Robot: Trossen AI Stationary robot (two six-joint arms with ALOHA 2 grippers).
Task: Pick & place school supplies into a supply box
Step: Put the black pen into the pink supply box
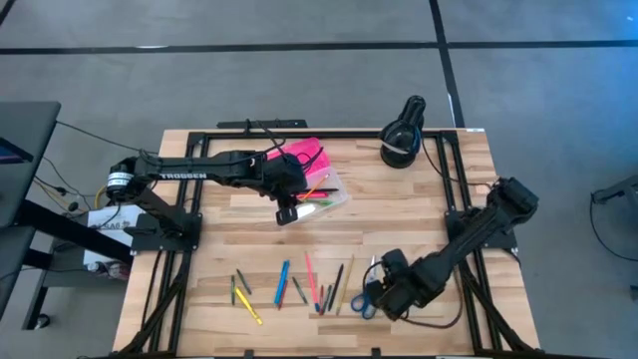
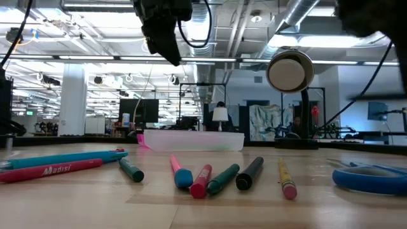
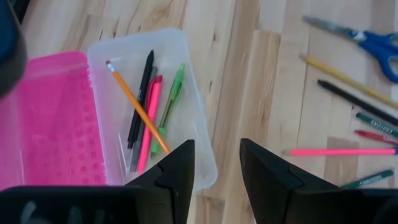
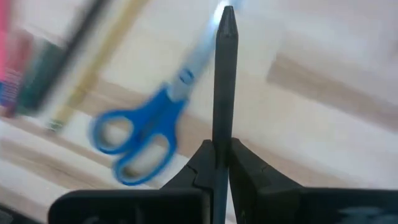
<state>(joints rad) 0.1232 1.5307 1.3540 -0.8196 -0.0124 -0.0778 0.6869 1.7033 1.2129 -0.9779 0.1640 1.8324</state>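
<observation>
Dark pen (image 4: 224,81) clenched in right hand (image 4: 222,155); left hand (image 3: 216,163) released above supply box (image 3: 186,93).

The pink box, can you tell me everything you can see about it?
The supply box is a small plastic case lying open and flat on the wooden table. Its bright pink bumpy lid is hinged beside a clear base. Inside the base lie an orange pencil, a black pen, a pink pen and a green pen. The left gripper hovers open above it.
</observation>
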